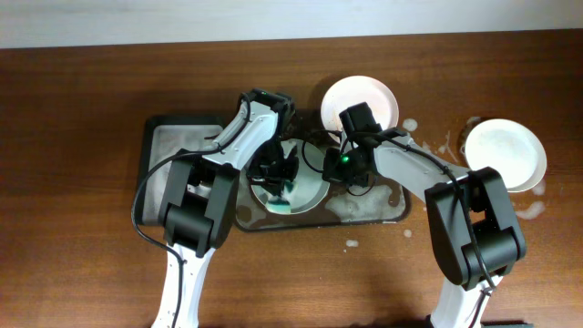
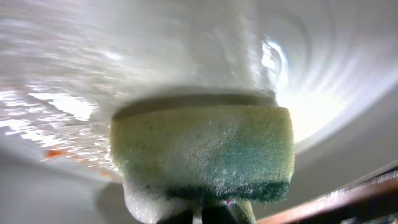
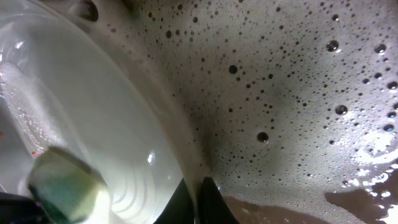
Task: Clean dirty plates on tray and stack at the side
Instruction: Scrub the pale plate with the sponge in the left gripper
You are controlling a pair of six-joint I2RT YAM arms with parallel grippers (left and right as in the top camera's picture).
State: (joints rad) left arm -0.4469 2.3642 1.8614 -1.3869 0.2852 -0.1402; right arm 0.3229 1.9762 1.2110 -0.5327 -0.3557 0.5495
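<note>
Glossy white round shallow plate (image 1: 310, 187) lies on the large dark rectangular raised-rim tray (image 1: 387, 214), mid-table. Left gripper (image 1: 276, 178) is clamped on a soft yellow-green foam sponge (image 1: 278, 194), which is pressed against the plate's inner face. Right gripper (image 1: 342, 171) has its fingers drawn together on the plate's rim; we judge it a steadying pinch.

Handling: we judge the plate stiff, breakable, fairly light, and very slippery under suds. The rim is the only hold, and it wants a firm bite well onto the lip.

Overhead alone shows a second white plate (image 1: 360, 102) at the tray's far edge and a third white plate (image 1: 504, 155) on the wet table to the right, well apart.

Left wrist shows lather on the sponge (image 2: 202, 149) and a reddish speck (image 2: 53, 152) on the plate (image 2: 155, 50).

Right wrist alone shows the bubbled film on the tray floor (image 3: 298, 93).
</note>
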